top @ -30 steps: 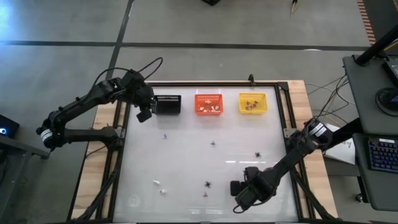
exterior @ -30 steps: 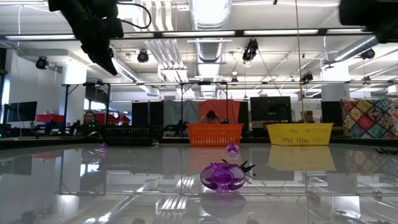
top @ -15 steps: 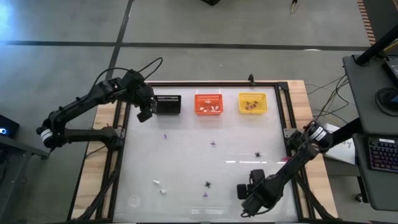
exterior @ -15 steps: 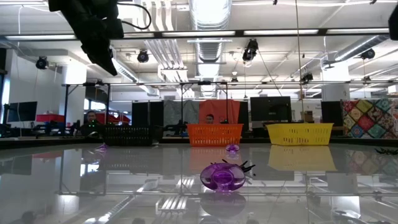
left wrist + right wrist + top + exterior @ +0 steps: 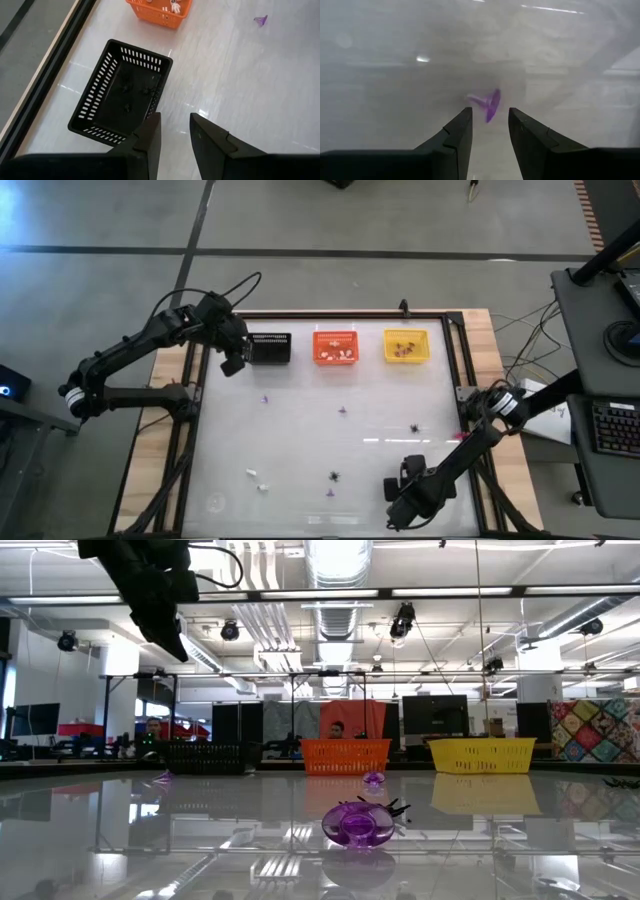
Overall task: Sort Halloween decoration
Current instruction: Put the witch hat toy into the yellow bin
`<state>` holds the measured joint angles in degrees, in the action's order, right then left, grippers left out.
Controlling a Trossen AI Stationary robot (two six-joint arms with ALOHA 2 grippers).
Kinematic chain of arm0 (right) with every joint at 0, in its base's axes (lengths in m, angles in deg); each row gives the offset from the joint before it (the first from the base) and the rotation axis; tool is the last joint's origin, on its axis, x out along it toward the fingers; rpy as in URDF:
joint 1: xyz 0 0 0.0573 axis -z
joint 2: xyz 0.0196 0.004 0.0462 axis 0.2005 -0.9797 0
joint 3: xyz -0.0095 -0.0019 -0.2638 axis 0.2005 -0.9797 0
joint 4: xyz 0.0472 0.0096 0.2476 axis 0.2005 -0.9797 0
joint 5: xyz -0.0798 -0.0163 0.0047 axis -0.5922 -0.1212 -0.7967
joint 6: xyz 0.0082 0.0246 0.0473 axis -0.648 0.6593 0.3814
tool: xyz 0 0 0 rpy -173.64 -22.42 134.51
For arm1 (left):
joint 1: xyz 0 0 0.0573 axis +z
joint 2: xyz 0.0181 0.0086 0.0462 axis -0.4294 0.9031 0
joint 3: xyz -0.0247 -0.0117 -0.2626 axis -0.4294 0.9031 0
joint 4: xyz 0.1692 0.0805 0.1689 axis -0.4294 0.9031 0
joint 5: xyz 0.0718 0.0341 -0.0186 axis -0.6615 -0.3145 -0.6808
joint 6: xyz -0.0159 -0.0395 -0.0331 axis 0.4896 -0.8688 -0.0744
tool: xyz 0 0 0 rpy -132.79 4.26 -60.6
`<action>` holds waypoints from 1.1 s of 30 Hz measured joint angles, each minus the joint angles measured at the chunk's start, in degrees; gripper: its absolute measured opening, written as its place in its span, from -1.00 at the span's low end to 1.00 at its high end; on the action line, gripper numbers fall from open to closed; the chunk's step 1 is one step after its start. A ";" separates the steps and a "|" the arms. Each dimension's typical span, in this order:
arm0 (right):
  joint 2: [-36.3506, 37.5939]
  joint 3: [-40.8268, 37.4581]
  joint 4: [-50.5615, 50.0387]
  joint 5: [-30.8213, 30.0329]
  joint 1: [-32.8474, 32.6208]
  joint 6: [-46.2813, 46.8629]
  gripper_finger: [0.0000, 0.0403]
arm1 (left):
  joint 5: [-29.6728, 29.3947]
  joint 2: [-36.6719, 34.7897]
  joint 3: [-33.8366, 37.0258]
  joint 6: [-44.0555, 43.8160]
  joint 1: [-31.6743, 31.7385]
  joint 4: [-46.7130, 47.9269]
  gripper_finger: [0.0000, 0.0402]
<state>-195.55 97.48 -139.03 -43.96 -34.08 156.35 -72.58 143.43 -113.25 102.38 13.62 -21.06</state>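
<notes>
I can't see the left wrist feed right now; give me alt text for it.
The left gripper, fingers slightly apart and holding nothing, hovers beside a black basket with small black spiders inside. Farther off are an orange basket with white pieces and a purple trinket on the white table.

You have open table mid-span; three baskets, black basket, orange basket, yellow basket, line the far edge; only tiny trinkets dot it.
</notes>
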 joint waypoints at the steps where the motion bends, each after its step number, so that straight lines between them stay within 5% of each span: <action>1: -0.23 0.00 -0.24 0.95 0.00 0.36 -0.41 | 0.00 0.00 0.00 -0.22 0.00 -0.01 -0.58; 24: -0.88 -1.08 -2.71 -0.83 0.57 0.20 -0.43 | 0.00 0.02 0.00 -0.57 0.01 -0.03 -0.58; 33: -0.76 -1.62 -2.07 -0.85 0.85 0.20 -0.70 | 0.00 0.02 0.00 -0.57 0.01 -0.03 -0.58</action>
<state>-196.30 95.86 -141.10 -44.81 -33.23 156.54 -72.58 143.45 -113.25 101.81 13.63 -21.09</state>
